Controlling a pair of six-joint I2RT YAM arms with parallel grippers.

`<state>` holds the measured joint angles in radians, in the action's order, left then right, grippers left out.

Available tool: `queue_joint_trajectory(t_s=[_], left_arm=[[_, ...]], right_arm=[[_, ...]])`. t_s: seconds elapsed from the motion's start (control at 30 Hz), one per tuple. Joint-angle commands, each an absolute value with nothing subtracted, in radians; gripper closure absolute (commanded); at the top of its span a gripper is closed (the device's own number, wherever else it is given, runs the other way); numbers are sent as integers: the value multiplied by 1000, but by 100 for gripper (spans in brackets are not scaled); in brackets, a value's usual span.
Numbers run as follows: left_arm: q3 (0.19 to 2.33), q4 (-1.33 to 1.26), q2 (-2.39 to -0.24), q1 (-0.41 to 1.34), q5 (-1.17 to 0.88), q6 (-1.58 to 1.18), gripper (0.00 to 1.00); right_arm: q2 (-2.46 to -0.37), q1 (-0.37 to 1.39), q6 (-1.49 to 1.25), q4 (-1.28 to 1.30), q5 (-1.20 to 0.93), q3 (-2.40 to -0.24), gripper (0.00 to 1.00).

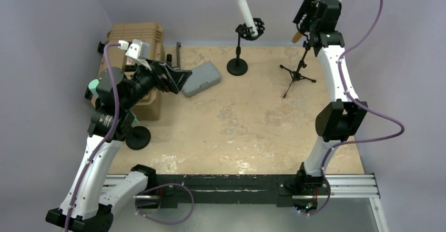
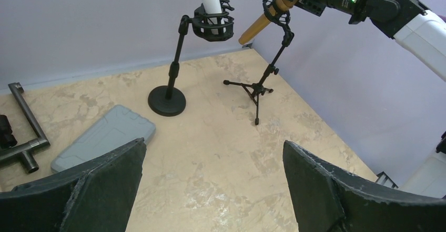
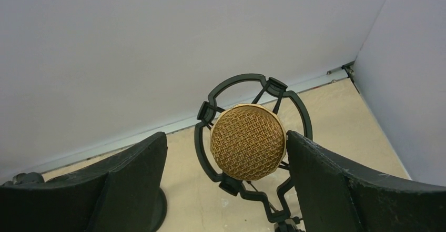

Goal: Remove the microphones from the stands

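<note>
A gold mesh-headed microphone (image 3: 248, 142) sits in a black shock mount (image 3: 236, 79) on a tripod stand (image 1: 297, 74) at the back right. My right gripper (image 3: 226, 134) is open with a finger on each side of the gold head, which lies nearer the right finger. It shows high up in the top view (image 1: 307, 16). The gold microphone also shows in the left wrist view (image 2: 257, 26). A white microphone (image 1: 243, 6) stands in a second shock mount on a round-base stand (image 1: 237, 66). My left gripper (image 2: 213, 153) is open and empty, held above the table at the left.
A grey flat case (image 1: 202, 78) lies left of the round-base stand. A tan hard case (image 1: 134, 37) stands at the back left with a black bar tool (image 1: 179, 53) beside it. A black round base (image 1: 138, 137) sits near the left arm. Walls close the back and right.
</note>
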<state>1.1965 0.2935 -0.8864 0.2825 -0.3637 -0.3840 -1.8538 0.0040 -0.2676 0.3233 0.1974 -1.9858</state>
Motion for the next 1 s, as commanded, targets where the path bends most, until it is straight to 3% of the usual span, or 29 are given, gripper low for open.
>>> queue_joint_trajectory(t_s=[0.0, 0.67, 0.77, 0.97], left_arm=[[1197, 246, -888, 280, -380, -399, 0], [1195, 242, -904, 280, -391, -410, 0], [1196, 242, -904, 280, -392, -411, 0], [1195, 242, -905, 281, -392, -411, 0]], right_arm=[[-1849, 2, -264, 296, 204, -2029, 19], [-1892, 3, -216, 304, 280, -2040, 34], [-1893, 3, -208, 307, 284, -2049, 42], [-1903, 3, -194, 353, 294, -2122, 71]])
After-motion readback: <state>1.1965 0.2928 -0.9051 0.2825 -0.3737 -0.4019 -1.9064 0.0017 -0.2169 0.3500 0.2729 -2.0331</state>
